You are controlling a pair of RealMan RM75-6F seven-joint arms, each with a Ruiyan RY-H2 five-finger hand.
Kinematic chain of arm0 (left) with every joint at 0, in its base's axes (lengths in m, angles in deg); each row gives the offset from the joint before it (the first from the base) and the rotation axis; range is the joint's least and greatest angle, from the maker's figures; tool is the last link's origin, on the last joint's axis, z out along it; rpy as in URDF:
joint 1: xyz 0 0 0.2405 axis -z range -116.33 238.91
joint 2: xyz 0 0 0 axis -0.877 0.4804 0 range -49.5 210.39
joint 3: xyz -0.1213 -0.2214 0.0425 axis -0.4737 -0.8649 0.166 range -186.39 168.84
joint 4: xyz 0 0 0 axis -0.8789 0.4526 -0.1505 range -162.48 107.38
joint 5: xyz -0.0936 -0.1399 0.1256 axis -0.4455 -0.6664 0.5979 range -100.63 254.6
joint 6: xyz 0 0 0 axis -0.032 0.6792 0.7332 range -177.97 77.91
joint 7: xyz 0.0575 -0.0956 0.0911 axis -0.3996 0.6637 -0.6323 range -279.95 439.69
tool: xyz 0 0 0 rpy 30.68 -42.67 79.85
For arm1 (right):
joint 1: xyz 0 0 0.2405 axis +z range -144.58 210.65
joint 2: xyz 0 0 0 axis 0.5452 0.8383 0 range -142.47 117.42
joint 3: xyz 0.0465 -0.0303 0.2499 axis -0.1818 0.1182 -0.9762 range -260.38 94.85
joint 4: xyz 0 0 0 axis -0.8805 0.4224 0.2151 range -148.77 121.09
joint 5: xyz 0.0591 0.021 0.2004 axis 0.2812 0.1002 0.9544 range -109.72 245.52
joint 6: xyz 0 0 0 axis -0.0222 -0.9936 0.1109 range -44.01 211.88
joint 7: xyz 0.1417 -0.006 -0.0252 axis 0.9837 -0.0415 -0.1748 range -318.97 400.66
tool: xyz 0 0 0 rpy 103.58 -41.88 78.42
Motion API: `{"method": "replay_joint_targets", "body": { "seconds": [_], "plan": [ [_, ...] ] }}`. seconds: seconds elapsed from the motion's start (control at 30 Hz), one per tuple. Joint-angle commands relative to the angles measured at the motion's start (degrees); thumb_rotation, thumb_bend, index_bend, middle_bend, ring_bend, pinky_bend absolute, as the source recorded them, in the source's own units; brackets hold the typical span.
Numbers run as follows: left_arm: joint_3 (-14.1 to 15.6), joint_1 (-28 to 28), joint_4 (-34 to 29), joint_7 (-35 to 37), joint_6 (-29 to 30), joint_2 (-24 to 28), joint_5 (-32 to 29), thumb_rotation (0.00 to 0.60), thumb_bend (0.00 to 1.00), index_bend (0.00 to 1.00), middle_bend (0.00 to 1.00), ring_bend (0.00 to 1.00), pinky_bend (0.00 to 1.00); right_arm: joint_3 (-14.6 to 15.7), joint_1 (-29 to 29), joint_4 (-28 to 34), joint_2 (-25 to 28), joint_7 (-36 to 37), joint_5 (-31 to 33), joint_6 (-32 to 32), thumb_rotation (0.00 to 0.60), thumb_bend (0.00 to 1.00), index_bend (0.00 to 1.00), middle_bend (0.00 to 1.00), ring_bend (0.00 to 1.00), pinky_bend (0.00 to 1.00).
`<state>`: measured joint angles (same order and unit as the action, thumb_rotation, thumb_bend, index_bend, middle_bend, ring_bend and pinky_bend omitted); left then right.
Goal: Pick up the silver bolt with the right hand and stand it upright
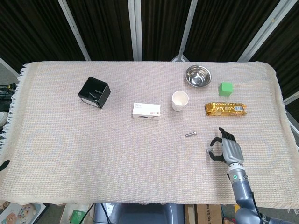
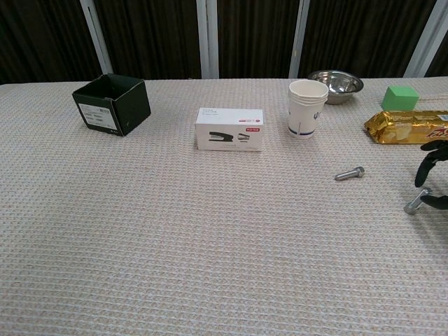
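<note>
While silver bolt (image 1: 190,134) lies flat on cloth, lower right of centre, below paper cup (image 1: 180,101), right hand (image 1: 226,149) sits just right of it, apart, palm down. Fingers spread, holding nothing: likely pre-grasp stance. Dark shape at left edge possibly left hand (image 1: 3,164); finger state cannot be told.

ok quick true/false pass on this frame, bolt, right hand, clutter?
1. The silver bolt lies on its side on the cloth. True.
2. The right hand holds the bolt. False: it is apart from the bolt, fingers spread.
3. The paper cup stands upright between the white box and the gold snack packet. True.
4. The green block sits inside the metal bowl. False: it sits on the cloth beside the bowl.
</note>
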<state>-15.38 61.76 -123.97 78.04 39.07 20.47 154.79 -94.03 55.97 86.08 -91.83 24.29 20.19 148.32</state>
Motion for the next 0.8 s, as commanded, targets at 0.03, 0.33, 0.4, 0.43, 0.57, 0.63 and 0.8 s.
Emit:
{"method": "replay_joint_targets", "body": {
  "seconds": [0.03,0.33,0.4,0.43,0.57,0.63,0.8],
  "plan": [
    [-0.03,0.0,0.0,0.01,-0.02,-0.01,-0.1,0.6,0.04,0.16,0.09,0.01,0.01,-0.22,0.19,1.21,0.51,0.38,-1.54,0.31,0.6,0.34,0.4,0.0,0.01,0.0],
    [-0.15,-0.02,0.07,0.35,-0.06,0.05,-0.29,0.6,0.04,0.16,0.09,0.01,0.01,-1.27,2.83,4.18,0.83,-6.09,-7.64,4.75,0.6,0.31,0.33,0.0,0.0,0.0],
    [-0.14,-0.06,0.06,0.45,0.01,0.09,-0.23,0.6,0.04,0.16,0.09,0.01,0.01,-1.59,4.2,4.54,0.85,-8.49,-7.23,4.14,0.6,0.25,0.32,0.0,0.0,0.0],
    [-0.14,-0.09,0.06,0.5,0.05,0.11,-0.23,0.6,0.04,0.16,0.09,0.01,0.01,-1.72,4.97,4.59,0.89,-9.78,-6.97,3.67,0.6,0.23,0.32,0.0,0.0,0.0],
    [-0.22,-0.16,0.1,0.66,0.14,0.15,-0.35,0.6,0.04,0.16,0.09,0.01,0.01,-2.44,8.24,4.99,0.81,-15.55,-4.25,2.05,0.6,0.21,0.31,0.0,0.0,0.0],
    [-0.21,-0.08,0.11,0.62,-0.01,0.15,-0.37,0.6,0.04,0.16,0.09,0.01,0.01,-2.95,9.82,4.81,0.17,-18.24,-2.77,1.89,0.6,0.21,0.31,0.0,0.0,0.0],
    [-0.18,-0.01,0.17,0.68,-0.12,0.14,-0.25,0.6,0.04,0.16,0.09,0.01,0.01,-3.82,12.78,4.86,-2.37,-23.14,1.19,2.86,0.6,0.21,0.31,0.0,0.0,0.0]
  ]
}}
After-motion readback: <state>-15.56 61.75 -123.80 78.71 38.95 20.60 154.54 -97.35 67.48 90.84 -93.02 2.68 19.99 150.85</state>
